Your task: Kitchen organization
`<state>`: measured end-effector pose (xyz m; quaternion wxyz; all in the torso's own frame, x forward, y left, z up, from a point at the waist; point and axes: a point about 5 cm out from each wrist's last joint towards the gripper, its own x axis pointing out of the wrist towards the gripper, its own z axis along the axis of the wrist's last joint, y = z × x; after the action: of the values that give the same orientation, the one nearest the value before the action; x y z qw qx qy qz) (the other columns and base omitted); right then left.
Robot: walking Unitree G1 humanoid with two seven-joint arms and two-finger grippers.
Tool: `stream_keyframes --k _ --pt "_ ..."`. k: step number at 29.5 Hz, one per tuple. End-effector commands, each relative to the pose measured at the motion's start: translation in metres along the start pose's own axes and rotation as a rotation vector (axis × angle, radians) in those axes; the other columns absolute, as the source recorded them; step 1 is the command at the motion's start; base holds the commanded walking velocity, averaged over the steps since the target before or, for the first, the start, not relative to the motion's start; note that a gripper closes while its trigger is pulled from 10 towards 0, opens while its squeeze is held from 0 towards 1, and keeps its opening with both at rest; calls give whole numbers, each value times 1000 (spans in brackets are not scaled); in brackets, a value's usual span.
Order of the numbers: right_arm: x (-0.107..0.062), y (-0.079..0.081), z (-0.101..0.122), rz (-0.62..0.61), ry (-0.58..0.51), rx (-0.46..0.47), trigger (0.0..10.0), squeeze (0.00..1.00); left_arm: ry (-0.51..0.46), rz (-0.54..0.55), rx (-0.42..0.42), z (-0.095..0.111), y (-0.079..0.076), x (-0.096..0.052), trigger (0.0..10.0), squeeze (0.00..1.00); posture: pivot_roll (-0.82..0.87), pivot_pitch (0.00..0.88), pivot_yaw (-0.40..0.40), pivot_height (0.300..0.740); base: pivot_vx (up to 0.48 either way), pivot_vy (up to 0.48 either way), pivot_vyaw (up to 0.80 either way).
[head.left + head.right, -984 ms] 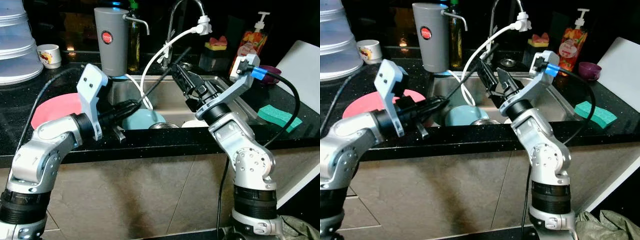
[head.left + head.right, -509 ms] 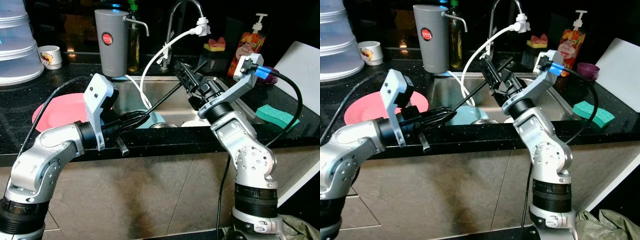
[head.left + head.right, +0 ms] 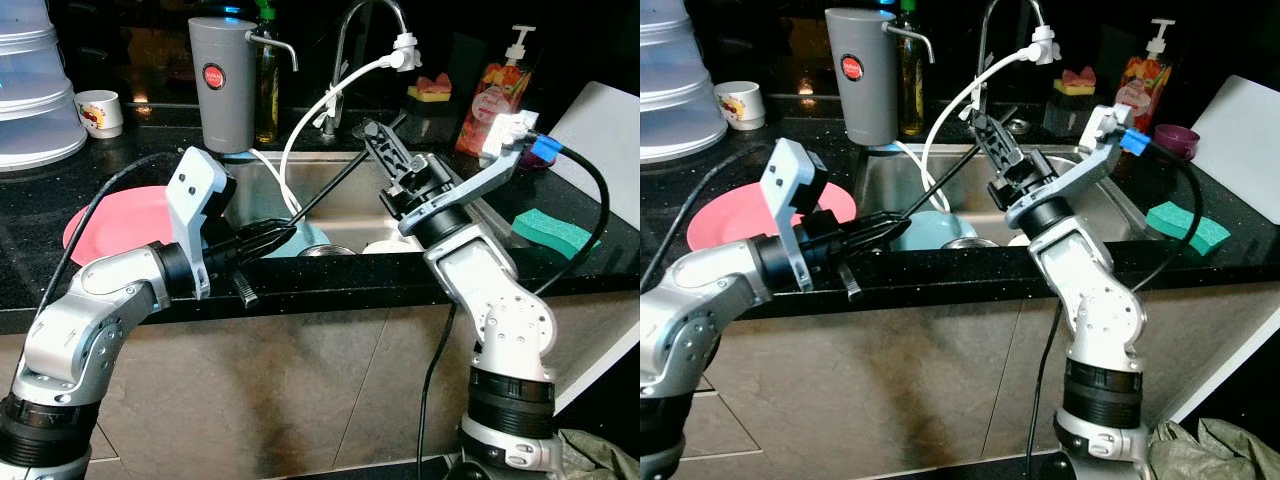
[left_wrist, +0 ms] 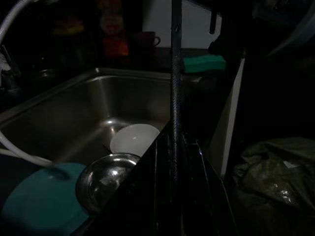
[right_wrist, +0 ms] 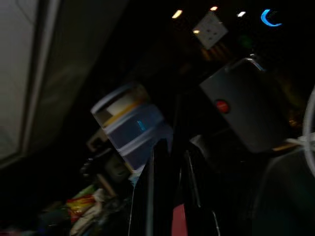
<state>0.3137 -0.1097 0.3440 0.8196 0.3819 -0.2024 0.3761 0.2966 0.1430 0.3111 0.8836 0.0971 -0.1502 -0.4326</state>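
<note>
You clenched the left end effector [image 3: 272,238] on the thin black rod [image 3: 330,190] above the sink [image 3: 350,205], while the right end effector's [image 3: 385,150] grip was unclear.

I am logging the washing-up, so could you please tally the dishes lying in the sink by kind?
Teal plate: 1
Steel bowl: 1
White bowl: 1
Total: 3
</note>
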Motion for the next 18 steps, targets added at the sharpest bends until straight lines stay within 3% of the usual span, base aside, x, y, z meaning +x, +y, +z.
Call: stream_keyframes --k 1,9,11,17,18 --pt "-4 3 -5 21 24 3 0 0 18 4 -11 -5 -3 1 10000 0 98 143 -74 740 0 0 0" --pt "-7 2 -7 -3 34 12 0 0 23 -17 -21 -5 -5 3 10000 0 98 166 -61 740 0 0 0" --pt "-8 -1 -8 -36 39 -16 10000 0 22 -12 -17 -4 -4 3 10000 0 100 169 -60 740 0 0 0" --pt "-8 -7 -7 -85 38 -97 10000 0 -1 -3 -60 -1 -3 2 10000 0 102 166 -61 740 0 0 0" --pt "-7 -7 -7 -87 37 -107 10000 0 -12 -1 -78 1 -2 2 10000 1000 102 166 -61 740 0 0 0"
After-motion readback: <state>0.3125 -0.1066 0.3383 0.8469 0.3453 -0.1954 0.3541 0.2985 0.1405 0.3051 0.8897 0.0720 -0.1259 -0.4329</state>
